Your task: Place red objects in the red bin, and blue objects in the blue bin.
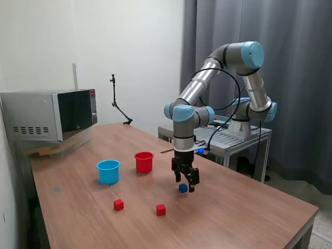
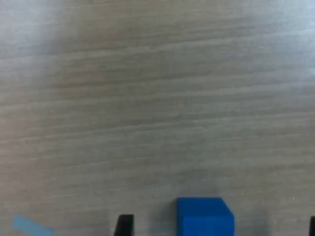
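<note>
The robot arm reaches down to the wooden table (image 1: 249,207) near the middle of the exterior view. Its gripper (image 1: 185,185) points straight down, and its black fingers (image 1: 191,182) are spread apart with a small blue cube (image 1: 183,188) sitting between them on the table. The fingers are not squeezing the cube.

In the wrist view, the blue cube (image 2: 204,216) sits at the bottom edge of the frame, just beside a black fingertip (image 2: 124,225).

Two red cubes lie on the table lower down in the exterior view. One red cube (image 1: 119,204) is toward the lower left, and the other red cube (image 1: 161,209) is near the lower middle, just below the gripper. They are well apart from each other.

The light blue tub (image 1: 108,171) stands left of the middle. The red tub (image 1: 143,162) stands just beside it, closer to the arm. Both tubs are upright.

A microwave (image 1: 49,115) sits at the far left of the frame.
</note>
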